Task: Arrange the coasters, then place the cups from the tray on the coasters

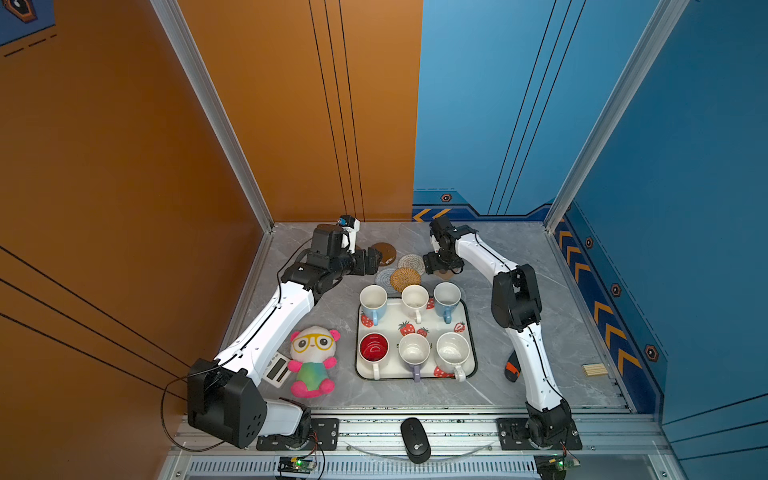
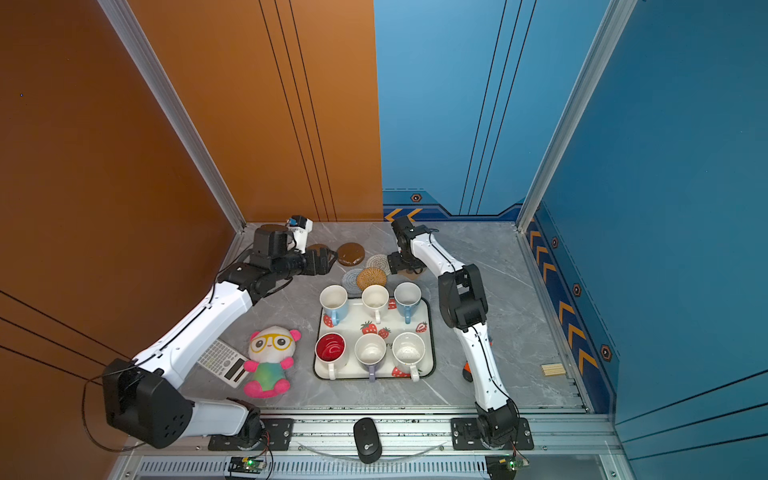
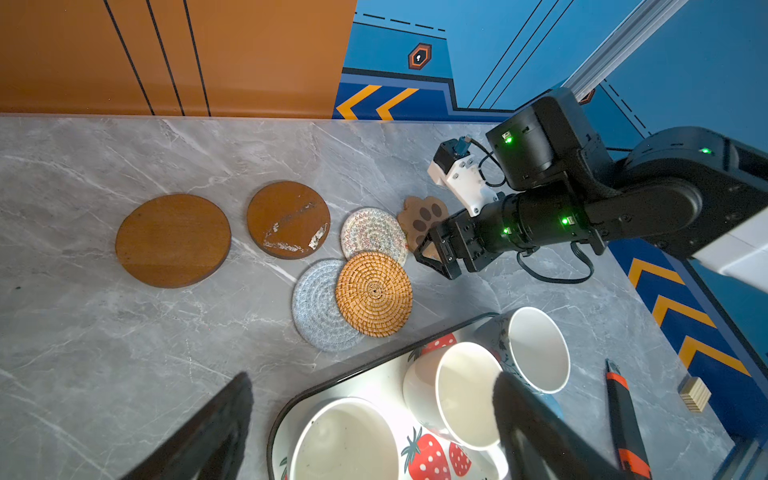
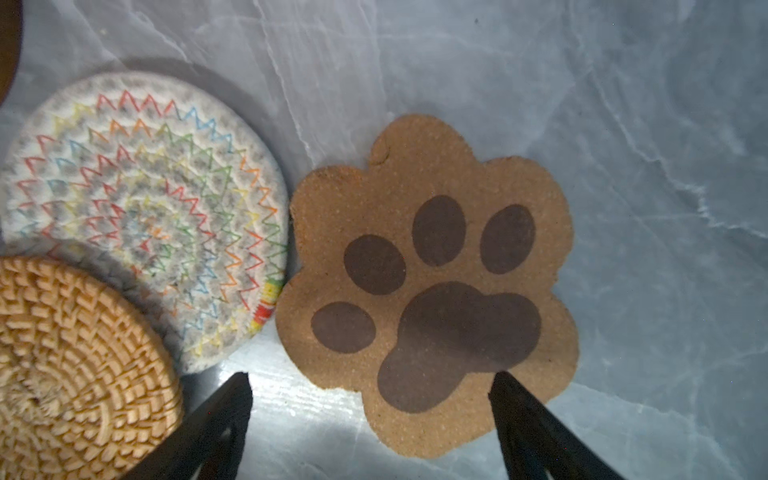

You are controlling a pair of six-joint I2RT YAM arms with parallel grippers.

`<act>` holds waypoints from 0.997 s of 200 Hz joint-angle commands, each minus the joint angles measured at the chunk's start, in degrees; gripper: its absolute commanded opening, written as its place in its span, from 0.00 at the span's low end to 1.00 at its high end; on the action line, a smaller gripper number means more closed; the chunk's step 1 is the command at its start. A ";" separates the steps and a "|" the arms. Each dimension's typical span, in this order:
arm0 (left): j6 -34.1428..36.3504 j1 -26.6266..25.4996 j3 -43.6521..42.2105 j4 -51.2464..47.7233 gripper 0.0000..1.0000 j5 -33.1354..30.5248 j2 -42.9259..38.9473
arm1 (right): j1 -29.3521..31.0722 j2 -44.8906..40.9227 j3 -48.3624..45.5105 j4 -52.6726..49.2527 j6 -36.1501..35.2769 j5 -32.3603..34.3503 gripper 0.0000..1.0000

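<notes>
Now, fingers [image 4: 232,399] spread and empty, the right gripper [image 4: 370,376] hovers over the paw-print coaster [image 4: 428,282], at one o'clock from the tray [image 1: 395,320]. It apparently touches the whitish coaster [image 4: 141,216] at nine o'clock, so draw it toward three o'clock. The left gripper [image 3: 372,376] is likewise agape.

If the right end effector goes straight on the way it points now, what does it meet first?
Most likely the paw-print coaster: the right end effector points down at it, jaws open, in the right wrist view. How high it hangs above the coaster is unclear.
</notes>
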 commanded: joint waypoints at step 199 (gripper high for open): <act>2.27 -1.54 2.46 -2.53 0.91 -2.13 -0.08 | -3.50 6.94 4.74 -3.51 3.10 2.31 0.80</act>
